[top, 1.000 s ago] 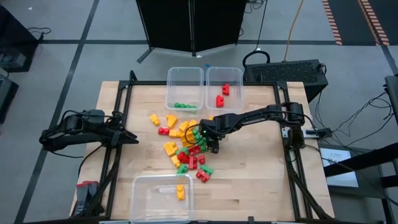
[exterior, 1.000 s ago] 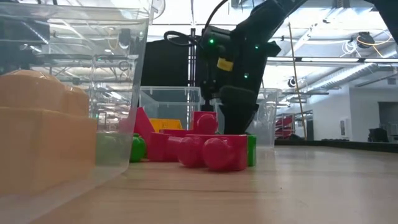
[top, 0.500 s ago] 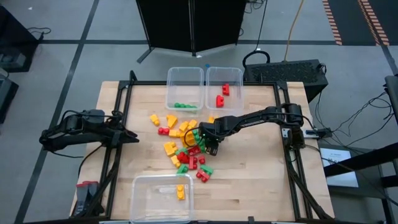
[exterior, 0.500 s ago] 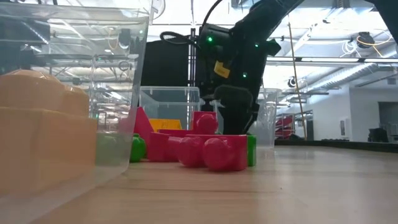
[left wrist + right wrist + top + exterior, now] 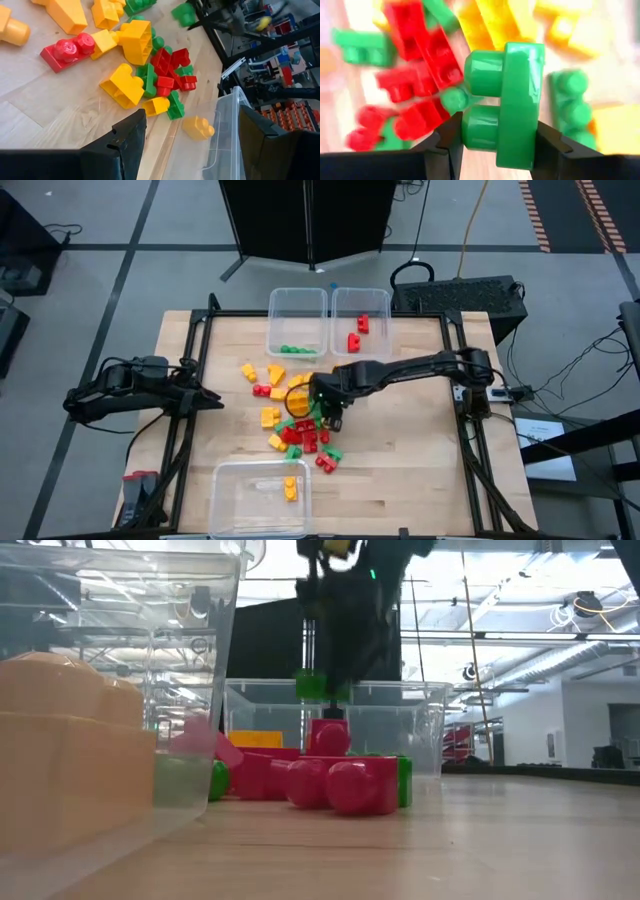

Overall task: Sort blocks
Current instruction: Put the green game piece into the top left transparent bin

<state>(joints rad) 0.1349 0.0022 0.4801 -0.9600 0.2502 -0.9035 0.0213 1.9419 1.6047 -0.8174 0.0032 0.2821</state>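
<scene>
Right claw [image 5: 492,150]: closed on a green two-stud brick [image 5: 512,102], one finger on the studs, the other on the flat base; it hangs above the heap near the middle of the surface [image 5: 400,470].
Held brick: in the low view the green two-stud brick [image 5: 312,686] is clear of the pile, with the red bricks [image 5: 330,780] lying below it.
Left claw [image 5: 190,150]: fingers part open, nothing between them; it waits at the left edge of the surface, pointed toward the heap.
Loose blocks [image 5: 300,420]: red, green and yellow-orange bricks lie mixed in the centre, many touching or overlapping.
Tubs: the far left tub [image 5: 297,308] holds green bricks, the far right tub [image 5: 362,305] holds red ones, the near tub [image 5: 255,495] holds a yellow one.
Handling: the bricks look like light, rigid, glossy plastic, so likely slippery; flat opposite walls give the surest hold, not the rounded studs.
Step in hand: probably carrying the green brick to the far left tub.
Risk: a smooth brick may twist or slip if the grip is off-centre.
</scene>
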